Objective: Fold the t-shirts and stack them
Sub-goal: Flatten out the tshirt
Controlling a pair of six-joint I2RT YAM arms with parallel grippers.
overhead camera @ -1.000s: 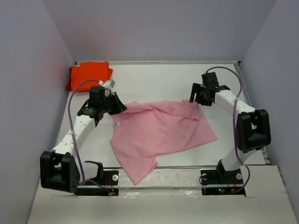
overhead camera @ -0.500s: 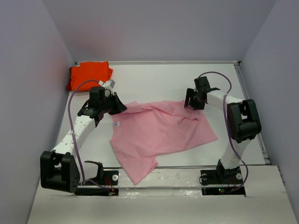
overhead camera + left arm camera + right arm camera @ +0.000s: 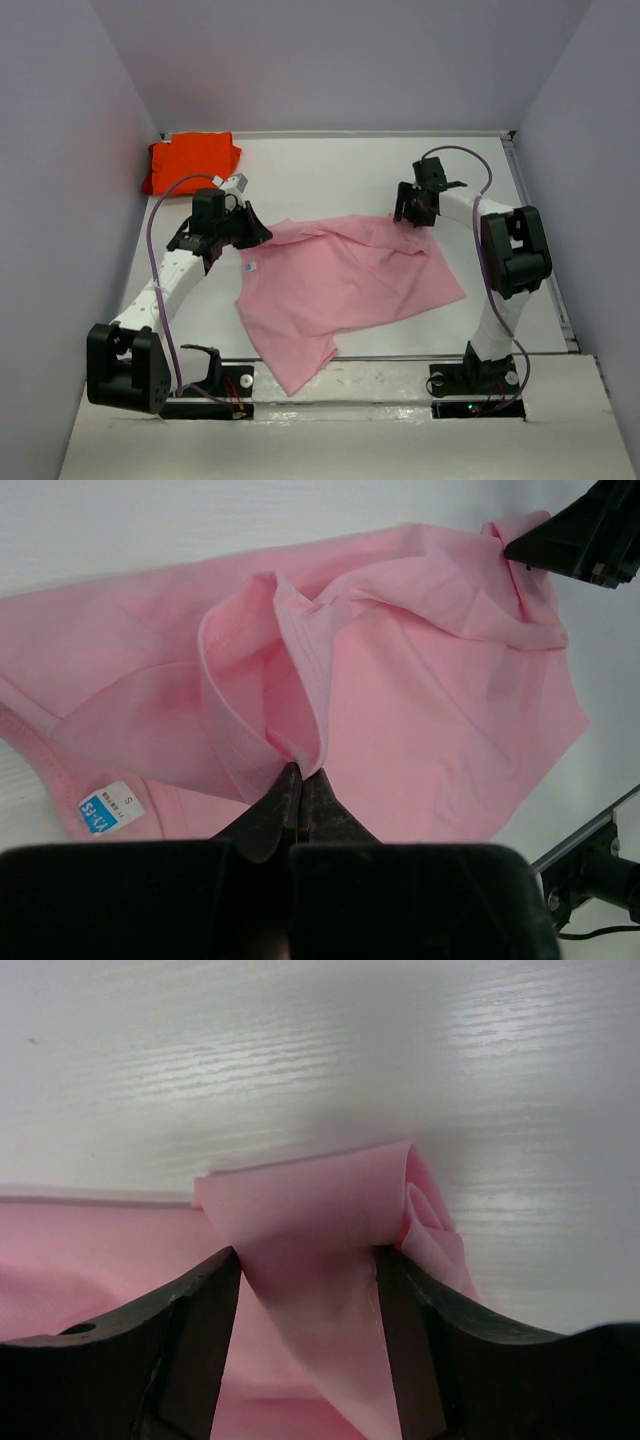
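The light pink t-shirt (image 3: 350,285) lies spread and rumpled mid-table, with a size tag (image 3: 108,806) by its collar. My left gripper (image 3: 255,232) is shut on a raised fold of the pink shirt near the collar (image 3: 300,770). My right gripper (image 3: 408,215) is open at the shirt's far right corner. Its jaws stand wide apart on either side of a rolled bit of pink cloth (image 3: 310,1205). The right gripper also shows in the left wrist view (image 3: 575,540). The bright orange t-shirt (image 3: 192,160) lies folded in the far left corner.
White table (image 3: 330,175) with grey walls on three sides. The arm bases (image 3: 210,385) and a raised strip run along the near edge. A purple cable loops over each arm.
My right gripper has moved left along the far side to the pink shirt's right corner. My left gripper has stayed shut on its fold.
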